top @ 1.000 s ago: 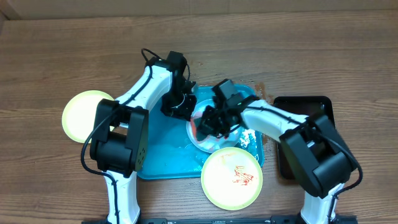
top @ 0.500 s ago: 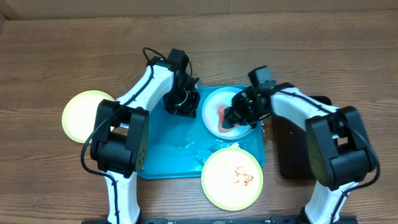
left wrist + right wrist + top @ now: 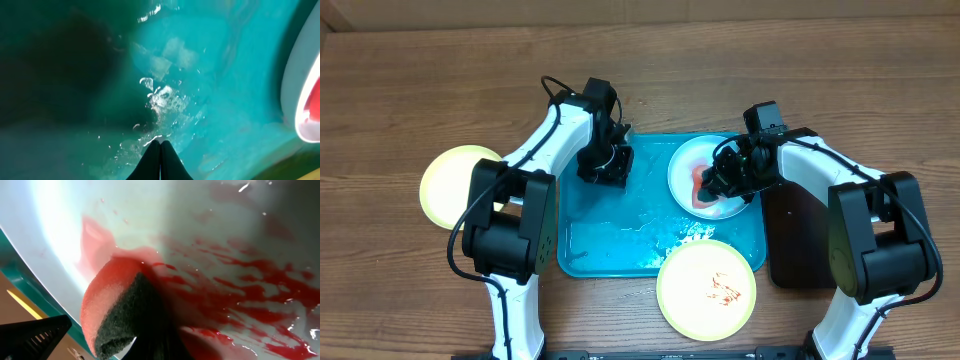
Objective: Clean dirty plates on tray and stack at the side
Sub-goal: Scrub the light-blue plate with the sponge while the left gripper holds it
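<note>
Three plates overhead: blue plate, red-sauced, in tray; smeared yellow plate overlapping its near rim; plain yellow plate on worktop, left.

Left wrist: left tool pinched together, empty, above wet tray.

Right wrist: right tool clamps sponge against blue plate.

Overhead, my right pincer covers the middle of the light blue plate, so the sponge is partly hidden there. The right arm hides much of the black tray, and the left elbow overlaps the yellow-green plate. My left wrist view of the turquoise tray is blurred, and the light blue plate runs off its right edge. The right wrist view cuts the sponge at the bottom.
</note>
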Controlling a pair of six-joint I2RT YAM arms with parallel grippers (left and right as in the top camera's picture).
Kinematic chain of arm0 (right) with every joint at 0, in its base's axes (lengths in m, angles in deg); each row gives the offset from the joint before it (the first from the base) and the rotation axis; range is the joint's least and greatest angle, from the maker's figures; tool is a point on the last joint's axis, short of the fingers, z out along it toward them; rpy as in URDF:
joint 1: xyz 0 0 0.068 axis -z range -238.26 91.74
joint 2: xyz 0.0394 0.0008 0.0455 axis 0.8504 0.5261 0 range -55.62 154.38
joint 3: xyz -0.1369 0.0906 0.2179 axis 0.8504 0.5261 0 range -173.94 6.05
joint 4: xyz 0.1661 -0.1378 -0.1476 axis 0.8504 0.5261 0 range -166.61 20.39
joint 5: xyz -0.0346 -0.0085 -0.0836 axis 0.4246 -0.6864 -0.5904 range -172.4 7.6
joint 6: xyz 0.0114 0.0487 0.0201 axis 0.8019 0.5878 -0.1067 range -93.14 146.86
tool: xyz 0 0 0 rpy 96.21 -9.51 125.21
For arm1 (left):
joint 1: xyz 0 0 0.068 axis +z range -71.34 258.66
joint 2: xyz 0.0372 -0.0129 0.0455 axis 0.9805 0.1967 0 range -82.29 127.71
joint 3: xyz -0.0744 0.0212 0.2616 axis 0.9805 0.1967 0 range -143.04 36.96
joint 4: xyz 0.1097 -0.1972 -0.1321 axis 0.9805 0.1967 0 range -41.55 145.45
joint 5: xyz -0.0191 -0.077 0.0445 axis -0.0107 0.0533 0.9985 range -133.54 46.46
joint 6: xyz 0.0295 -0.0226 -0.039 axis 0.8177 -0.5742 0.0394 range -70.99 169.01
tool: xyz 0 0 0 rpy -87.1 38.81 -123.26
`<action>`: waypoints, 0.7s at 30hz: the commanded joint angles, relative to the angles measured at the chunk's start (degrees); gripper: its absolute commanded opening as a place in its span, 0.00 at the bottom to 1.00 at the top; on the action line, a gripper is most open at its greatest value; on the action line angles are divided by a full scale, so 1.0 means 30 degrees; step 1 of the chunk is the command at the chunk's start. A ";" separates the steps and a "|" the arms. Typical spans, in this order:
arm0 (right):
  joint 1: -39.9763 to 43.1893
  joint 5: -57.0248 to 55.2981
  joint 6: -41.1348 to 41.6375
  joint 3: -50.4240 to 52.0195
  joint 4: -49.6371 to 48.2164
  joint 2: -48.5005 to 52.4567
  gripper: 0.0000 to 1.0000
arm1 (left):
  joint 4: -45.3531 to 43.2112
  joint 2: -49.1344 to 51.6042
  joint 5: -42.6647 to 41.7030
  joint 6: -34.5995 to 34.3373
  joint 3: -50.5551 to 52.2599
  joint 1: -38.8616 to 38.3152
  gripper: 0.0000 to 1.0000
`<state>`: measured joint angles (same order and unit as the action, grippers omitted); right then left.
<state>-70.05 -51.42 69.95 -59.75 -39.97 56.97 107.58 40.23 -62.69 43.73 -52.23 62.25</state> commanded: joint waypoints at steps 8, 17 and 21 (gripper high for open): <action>-0.0619 -0.2973 0.0044 0.0772 -0.0007 0.1064 0.04 | -0.1800 0.0044 -0.3869 -0.0634 0.0015 -0.0233 0.45; -0.0627 -0.2783 0.0036 0.0772 -0.0175 0.1064 0.04 | -0.3555 0.0051 -0.3978 -0.2506 0.0015 -0.1960 0.41; -0.0627 -0.2783 0.0036 0.0772 -0.0182 0.1064 0.04 | -0.4838 0.0051 -0.3898 -0.3730 0.0015 -0.3096 0.41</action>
<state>-70.88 -51.97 70.08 -59.75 -40.89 56.91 94.25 40.23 -73.19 36.71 -52.23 55.02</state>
